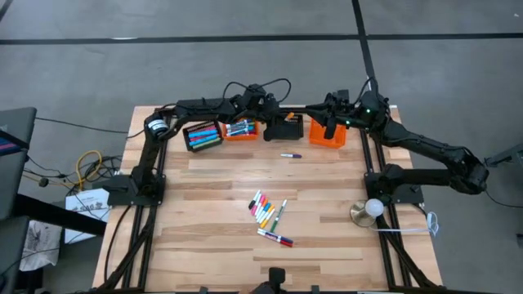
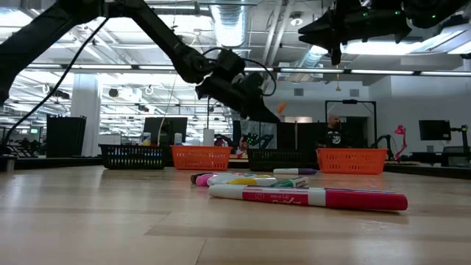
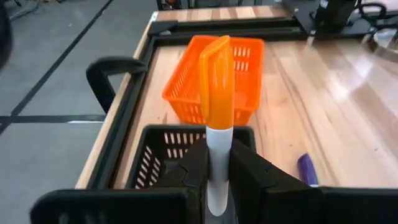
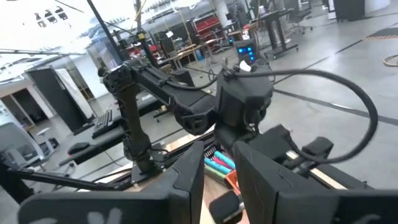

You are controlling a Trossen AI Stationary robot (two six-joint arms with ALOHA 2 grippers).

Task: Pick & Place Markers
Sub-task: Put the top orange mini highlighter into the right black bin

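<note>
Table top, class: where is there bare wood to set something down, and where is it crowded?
Free: the wood left of the marker pile, toward the left arm's base, and the strip between the pile and the lone purple marker. Crowded: the back edge, where the four baskets stand in a row, with the left pincer, holding an orange marker, and the right pincer above them.

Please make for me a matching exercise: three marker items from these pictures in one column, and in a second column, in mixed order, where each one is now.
Column one
1. orange-capped marker
2. purple marker
3. heap of markers

Column two
A. lying alone on the table
B. gathered near the table's middle
C. clamped upright in the left hand

Pairs: 1-C, 2-A, 3-B
</note>
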